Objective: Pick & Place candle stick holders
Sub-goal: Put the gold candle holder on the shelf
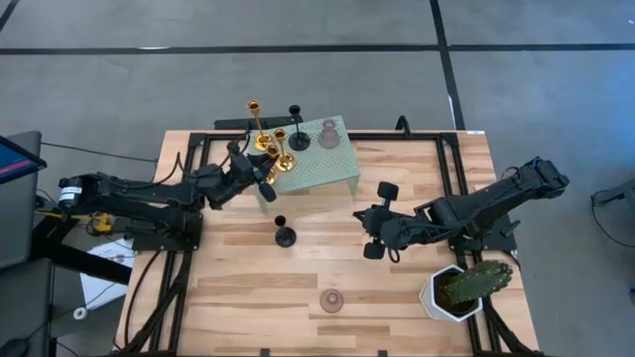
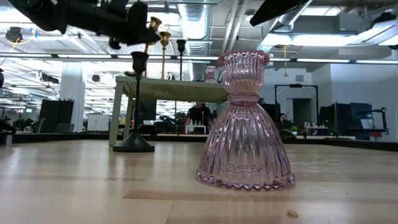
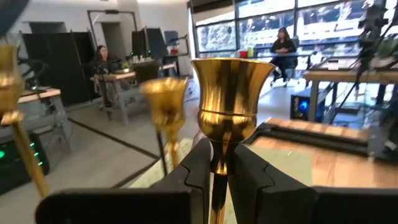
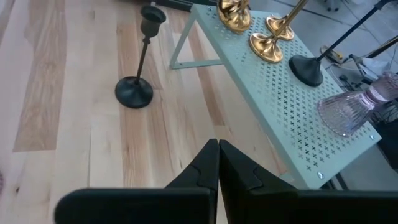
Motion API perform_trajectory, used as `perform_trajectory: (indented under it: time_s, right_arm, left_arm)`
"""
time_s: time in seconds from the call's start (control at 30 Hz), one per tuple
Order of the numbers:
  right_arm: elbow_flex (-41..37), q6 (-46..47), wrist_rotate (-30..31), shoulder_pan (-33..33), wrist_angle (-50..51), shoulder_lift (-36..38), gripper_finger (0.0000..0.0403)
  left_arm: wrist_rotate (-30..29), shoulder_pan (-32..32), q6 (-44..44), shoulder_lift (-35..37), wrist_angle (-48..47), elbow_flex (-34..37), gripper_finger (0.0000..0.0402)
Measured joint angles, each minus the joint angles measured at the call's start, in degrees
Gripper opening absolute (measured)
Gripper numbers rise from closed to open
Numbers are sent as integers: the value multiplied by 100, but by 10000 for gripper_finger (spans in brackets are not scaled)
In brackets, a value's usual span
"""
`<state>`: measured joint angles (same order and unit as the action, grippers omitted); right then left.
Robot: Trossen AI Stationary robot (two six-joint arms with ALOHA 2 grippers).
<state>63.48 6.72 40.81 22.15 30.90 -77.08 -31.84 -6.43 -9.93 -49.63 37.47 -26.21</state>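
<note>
My left hand (image 3: 219, 177) is clamped on the stem of a gold candle stick holder (image 3: 230, 93) over the pale green perforated stand (image 1: 332, 169); two more gold holders (image 1: 256, 124) stand just beside it. My right hand (image 4: 217, 165) is closed and empty above the surface (image 1: 397, 297), with a black holder (image 1: 284, 234) ahead of it and a pink glass holder (image 1: 330, 300) nearer the front edge.

Polished gold metal is gleaming on the candle holder (image 3: 231, 93); ribbed pink glass holder (image 2: 246, 124) is glinting; the pale perforated shelf (image 4: 292, 106), perhaps painted metal, is looking matt.
</note>
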Motion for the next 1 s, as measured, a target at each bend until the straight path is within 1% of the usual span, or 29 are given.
perform_trajectory:
  time_s: [0.17,0.37,0.43,0.6,0.73,0.8,0.9,1.0]
  right_arm:
    - [0,24,21,-9,-3,0,0]
    - [-2,28,45,-9,-5,0,0]
    - [-2,43,45,-11,-5,-1,0]
    - [-2,43,96,-11,-6,-2,0]
    - [-2,44,126,-11,-7,-2,0]
    - [-2,44,126,-11,-7,-2,0]
    - [-2,44,124,-11,-9,-2,0]
    - [-2,42,125,-11,-9,-2,0]
  left_arm:
    - [-1,-214,303,34,202,294,33]
    - [362,-389,342,24,1100,699,33]
    - [394,-467,451,25,1197,784,33]
    - [754,-665,816,-15,1280,902,33]
    - [789,-669,851,-20,1305,902,34]
    - [789,-669,850,-20,1320,904,54]
    - [795,-666,851,-56,1142,937,96]
    - [789,-667,852,-25,1310,923,128]
